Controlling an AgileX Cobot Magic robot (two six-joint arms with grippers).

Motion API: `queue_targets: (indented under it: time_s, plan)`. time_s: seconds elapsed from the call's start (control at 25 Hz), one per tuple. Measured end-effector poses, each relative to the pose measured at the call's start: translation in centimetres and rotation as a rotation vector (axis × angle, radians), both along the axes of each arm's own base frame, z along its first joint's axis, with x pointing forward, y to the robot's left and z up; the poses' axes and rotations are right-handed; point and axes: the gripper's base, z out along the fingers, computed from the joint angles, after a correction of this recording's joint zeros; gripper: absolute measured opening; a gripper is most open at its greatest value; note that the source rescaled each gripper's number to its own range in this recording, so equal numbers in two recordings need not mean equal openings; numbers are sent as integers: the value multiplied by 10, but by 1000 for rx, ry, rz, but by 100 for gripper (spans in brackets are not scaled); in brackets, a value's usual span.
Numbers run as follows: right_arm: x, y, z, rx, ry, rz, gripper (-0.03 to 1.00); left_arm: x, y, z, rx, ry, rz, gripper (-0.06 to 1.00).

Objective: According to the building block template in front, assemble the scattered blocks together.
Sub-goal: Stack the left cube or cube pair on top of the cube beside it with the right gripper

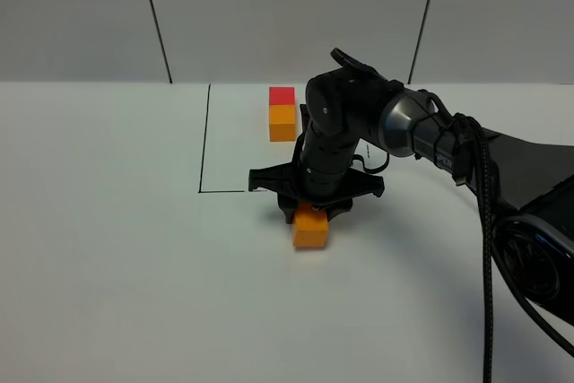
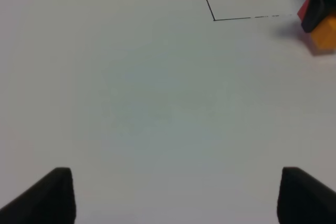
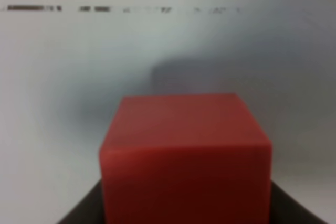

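Building block template (image 1: 282,114): red cube over orange cube, joined, sitting at about 12 o'clock on the white surface (image 1: 117,266), inside a thin black-line square (image 1: 204,136) of which only the 9 o'clock side and part of the 6 o'clock side show.

Right arm (image 1: 421,132) reaches in from 3 o'clock and hangs over the scattered blocks, just outside the 6 o'clock line of the square.

Right hand (image 1: 314,204): pinching the red cube (image 3: 186,158), as the right wrist view shows it filling the gap between the black fingers. From the high camera the red cube is hidden under the hand.

Orange cube (image 1: 311,227): joined to the held red cube, just above the surface at the 6 o'clock side of the right hand. In the left wrist view a sliver of red shows right against the orange, so the two look joined; exact alignment cannot be told.

Left hand (image 2: 173,198): spread wide, nothing between the fingers, over bare surface well apart from the blocks.

Progress, as a judgement: late. The red cube appears brought up to the orange one in the template's order. Left to do: confirm the faces sit flush, set the pair down, let go, withdraw.
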Motion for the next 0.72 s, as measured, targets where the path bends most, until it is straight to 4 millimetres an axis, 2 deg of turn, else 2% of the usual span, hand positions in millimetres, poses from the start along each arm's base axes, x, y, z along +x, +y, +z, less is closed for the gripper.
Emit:
queue_targets:
  time_s: [0.28,0.56,0.72]
  plan:
    - [-9,12,-2,-46,-14,21,1,0,0,0,0,0,0,71]
    - [-12,13,-17,-75,24,21,1,0,0,0,0,0,0,71]
    - [-12,13,-18,-76,28,21,1,0,0,0,0,0,0,71]
